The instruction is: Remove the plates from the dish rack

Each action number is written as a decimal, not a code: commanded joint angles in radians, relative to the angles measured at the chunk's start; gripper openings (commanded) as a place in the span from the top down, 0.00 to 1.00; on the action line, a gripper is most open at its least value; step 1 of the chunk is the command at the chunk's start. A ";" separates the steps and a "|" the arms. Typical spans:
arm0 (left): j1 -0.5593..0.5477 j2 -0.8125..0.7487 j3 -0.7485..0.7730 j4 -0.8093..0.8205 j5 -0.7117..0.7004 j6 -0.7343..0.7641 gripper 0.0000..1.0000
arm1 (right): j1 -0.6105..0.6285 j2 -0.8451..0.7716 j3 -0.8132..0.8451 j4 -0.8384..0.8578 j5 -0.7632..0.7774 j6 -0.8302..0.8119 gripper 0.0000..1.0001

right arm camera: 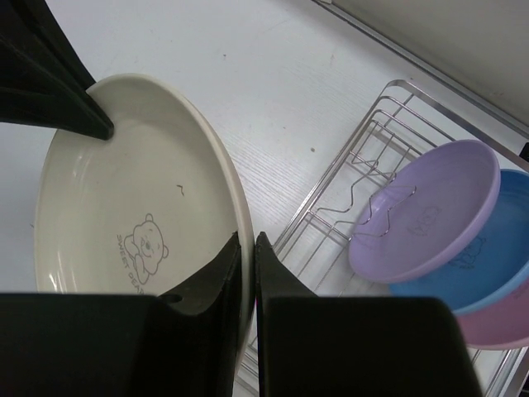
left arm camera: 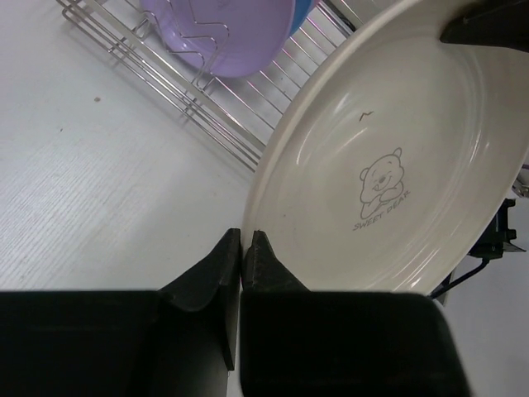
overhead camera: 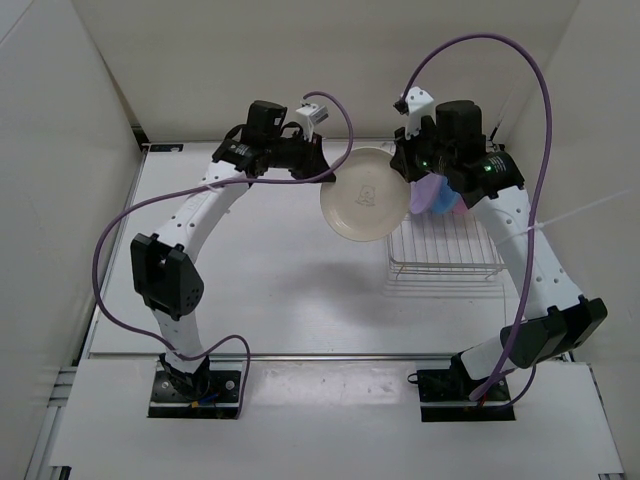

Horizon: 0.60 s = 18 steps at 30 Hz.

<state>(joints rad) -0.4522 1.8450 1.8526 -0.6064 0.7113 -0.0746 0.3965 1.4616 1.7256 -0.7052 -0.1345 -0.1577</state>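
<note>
The cream-white plate (overhead camera: 365, 195) with a bear print hangs tilted in the air left of the dish rack (overhead camera: 445, 250), held from both sides. My left gripper (overhead camera: 335, 172) is shut on its left rim; in the left wrist view the jaws (left arm camera: 245, 240) pinch the edge of the cream-white plate (left arm camera: 388, 149). On the opposite rim my right gripper (right arm camera: 246, 240) is shut on the same plate (right arm camera: 124, 190). The lilac plate (right arm camera: 430, 207), blue plate (right arm camera: 496, 256) and pink plate (right arm camera: 496, 327) lean together in the dish rack (right arm camera: 364, 157).
White walls close in the table on the left, back and right. The rack stands at the right, close to the right arm. Purple cables loop above both arms.
</note>
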 commanded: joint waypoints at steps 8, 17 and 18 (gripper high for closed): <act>-0.006 -0.107 -0.098 0.080 -0.202 -0.100 0.89 | -0.002 0.003 0.017 0.044 0.030 0.033 0.60; 0.049 -0.159 -0.161 0.099 -0.295 -0.119 0.89 | -0.002 0.022 0.017 0.055 0.226 0.053 0.32; 0.069 -0.159 -0.161 0.099 -0.306 -0.128 0.89 | -0.002 0.022 0.017 0.055 0.272 0.053 0.25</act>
<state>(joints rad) -0.4355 1.7855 1.6978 -0.5453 0.4671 -0.1761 0.3969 1.4818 1.7252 -0.7006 0.0078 -0.1207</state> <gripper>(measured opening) 0.150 0.724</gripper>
